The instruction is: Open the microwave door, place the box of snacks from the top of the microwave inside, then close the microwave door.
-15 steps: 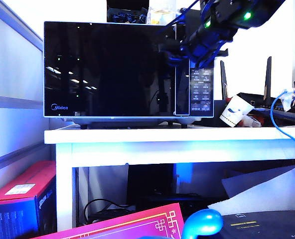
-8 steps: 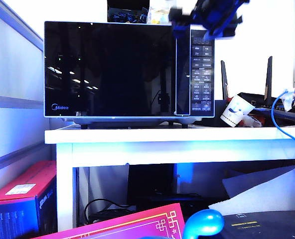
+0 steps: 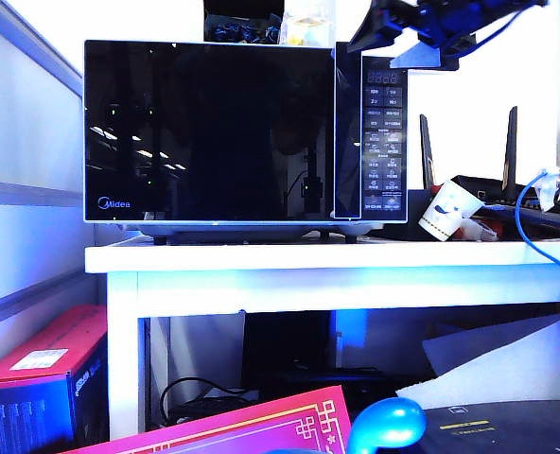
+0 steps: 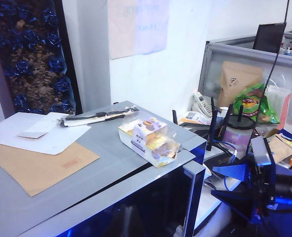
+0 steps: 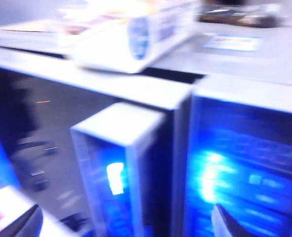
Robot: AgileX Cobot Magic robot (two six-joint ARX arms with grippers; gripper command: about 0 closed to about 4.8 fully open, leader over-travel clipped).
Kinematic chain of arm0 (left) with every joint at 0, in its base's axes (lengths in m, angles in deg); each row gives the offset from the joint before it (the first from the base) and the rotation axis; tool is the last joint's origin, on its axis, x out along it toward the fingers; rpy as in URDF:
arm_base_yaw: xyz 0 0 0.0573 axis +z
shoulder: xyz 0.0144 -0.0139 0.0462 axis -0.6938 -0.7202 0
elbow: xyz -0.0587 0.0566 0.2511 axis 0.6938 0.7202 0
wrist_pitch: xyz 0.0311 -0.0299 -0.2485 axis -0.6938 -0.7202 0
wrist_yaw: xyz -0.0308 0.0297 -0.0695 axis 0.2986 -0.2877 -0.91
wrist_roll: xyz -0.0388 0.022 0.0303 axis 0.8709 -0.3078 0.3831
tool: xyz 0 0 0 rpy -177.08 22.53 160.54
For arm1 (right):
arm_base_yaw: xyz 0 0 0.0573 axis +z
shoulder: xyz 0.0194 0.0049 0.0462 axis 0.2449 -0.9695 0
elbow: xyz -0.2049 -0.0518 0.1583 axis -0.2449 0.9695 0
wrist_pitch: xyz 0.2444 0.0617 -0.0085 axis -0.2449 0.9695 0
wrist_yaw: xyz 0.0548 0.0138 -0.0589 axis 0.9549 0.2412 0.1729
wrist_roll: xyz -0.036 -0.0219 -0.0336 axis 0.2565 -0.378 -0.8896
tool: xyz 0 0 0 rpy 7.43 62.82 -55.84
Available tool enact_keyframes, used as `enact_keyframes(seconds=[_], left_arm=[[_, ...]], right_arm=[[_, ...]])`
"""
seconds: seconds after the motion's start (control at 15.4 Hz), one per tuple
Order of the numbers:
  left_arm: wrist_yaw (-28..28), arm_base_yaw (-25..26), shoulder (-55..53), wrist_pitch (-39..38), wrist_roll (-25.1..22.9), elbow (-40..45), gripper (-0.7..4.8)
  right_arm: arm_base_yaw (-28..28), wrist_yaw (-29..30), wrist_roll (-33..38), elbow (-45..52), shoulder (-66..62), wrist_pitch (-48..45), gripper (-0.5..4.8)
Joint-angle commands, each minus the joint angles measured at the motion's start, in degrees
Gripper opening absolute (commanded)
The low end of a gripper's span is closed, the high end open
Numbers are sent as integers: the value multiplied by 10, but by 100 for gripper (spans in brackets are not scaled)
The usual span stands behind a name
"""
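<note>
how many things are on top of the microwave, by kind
box of snacks: 1
brown envelope: 1
white paper sheets: 2
long black-and-white item: 1
total: 5
right claw open, at the top right corner of the microwave; left claw not in view

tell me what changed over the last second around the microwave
The right claw rose from in front of the black microwave's button panel to above its top corner, uncovering the panel, jaws open and empty. The glossy black door, the clear snack box on top and the left claw, out of view, didn't change.
</note>
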State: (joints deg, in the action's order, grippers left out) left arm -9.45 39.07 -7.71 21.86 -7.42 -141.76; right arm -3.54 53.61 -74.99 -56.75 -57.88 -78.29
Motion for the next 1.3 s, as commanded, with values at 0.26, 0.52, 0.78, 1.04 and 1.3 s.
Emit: enact_keyframes(seconds=[0.26,0.52,0.78,1.04,1.3], left_arm=[[-2,-1,2,4,-2,-2,-5],[-2,0,2,4,-2,-2,-5],[-2,0,2,3,-2,-2,-5],[-2,0,2,4,-2,-2,-5],[-2,0,2,4,-2,-2,-5]], right_arm=[[-5,80,81,-4,-54,-99,479],[-1,144,90,-18,-64,-104,479],[-3,210,98,-26,-54,-66,479],[-10,269,97,-29,-5,31,479],[-10,339,98,-32,32,107,479]])
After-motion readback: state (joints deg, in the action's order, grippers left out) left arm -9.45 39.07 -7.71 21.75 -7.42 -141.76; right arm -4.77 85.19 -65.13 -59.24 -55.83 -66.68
